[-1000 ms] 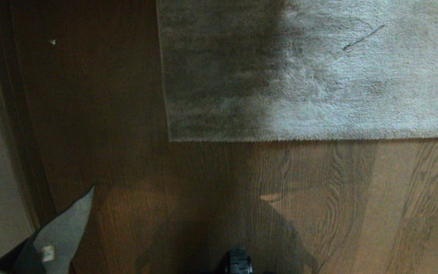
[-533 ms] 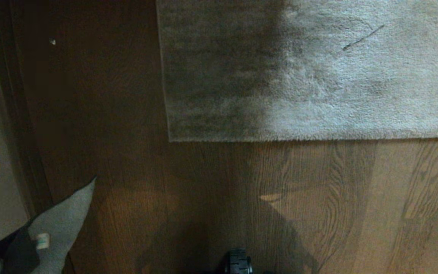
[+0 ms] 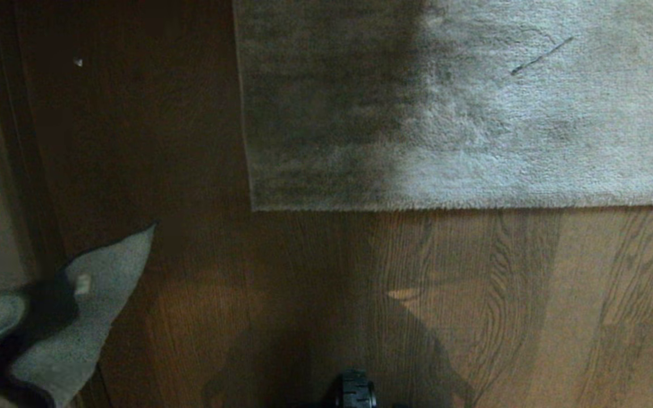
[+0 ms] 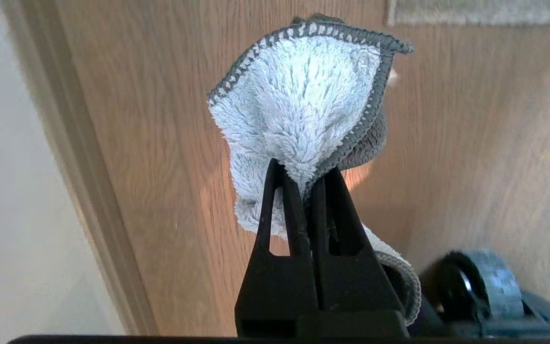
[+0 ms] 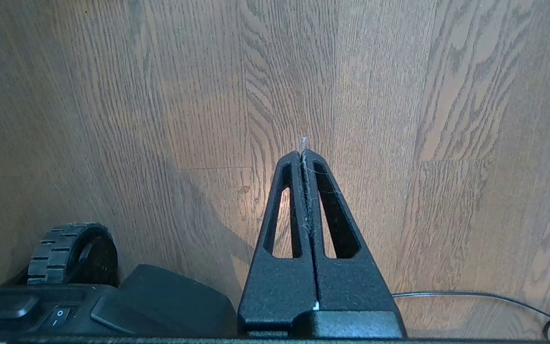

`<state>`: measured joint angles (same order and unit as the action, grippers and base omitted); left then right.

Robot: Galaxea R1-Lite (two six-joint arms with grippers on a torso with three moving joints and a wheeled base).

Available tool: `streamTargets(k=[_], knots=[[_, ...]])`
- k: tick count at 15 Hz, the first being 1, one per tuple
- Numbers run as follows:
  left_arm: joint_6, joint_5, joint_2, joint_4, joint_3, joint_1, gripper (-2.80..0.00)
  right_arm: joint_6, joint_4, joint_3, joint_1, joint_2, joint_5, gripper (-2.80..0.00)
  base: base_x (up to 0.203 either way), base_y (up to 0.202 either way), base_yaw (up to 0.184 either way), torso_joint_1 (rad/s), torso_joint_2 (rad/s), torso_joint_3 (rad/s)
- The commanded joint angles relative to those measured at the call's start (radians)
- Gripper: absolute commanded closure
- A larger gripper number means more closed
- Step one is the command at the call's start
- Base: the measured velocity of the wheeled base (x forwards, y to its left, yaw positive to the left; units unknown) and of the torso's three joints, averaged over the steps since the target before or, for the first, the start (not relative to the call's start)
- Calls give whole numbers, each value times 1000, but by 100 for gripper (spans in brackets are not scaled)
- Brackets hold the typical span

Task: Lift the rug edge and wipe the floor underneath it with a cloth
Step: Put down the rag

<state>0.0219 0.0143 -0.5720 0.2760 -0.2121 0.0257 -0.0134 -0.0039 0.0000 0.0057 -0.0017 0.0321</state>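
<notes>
cloth pinched in left fingers, rug edge flat

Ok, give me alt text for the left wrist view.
The left gripper is shut on a fluffy pale grey cloth, which stands up above its black fingers. Behind it is brown wood floor, with the rug edge far off.

fluffy terry cloth, matt wood-grain floor (smooth)

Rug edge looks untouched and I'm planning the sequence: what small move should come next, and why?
Probably carry the cloth in the left claw forward over the bare floor, toward the rug's left side. The rug lies flat, and the left claw is shut on the cloth, clear of the rug.
</notes>
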Motion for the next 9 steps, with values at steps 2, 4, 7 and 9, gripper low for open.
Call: streamTargets(k=[2, 4, 7, 9], knots=[[-1, 1, -347, 239, -3, -4, 0, 0, -1, 0, 0, 2, 0, 0, 0, 0, 0, 0, 0, 0], [5, 1, -525, 429, -8, -7, 0, 0, -1, 0, 0, 2, 0, 0, 0, 0, 0, 0, 0, 0], [30, 3, -755, 679, -37, -9, 0, 0, -1, 0, 0, 2, 0, 0, 0, 0, 0, 0, 0, 0], [63, 3, -880, 819, -70, -11, 0, 0, -1, 0, 0, 2, 0, 0, 0, 0, 0, 0, 0, 0]])
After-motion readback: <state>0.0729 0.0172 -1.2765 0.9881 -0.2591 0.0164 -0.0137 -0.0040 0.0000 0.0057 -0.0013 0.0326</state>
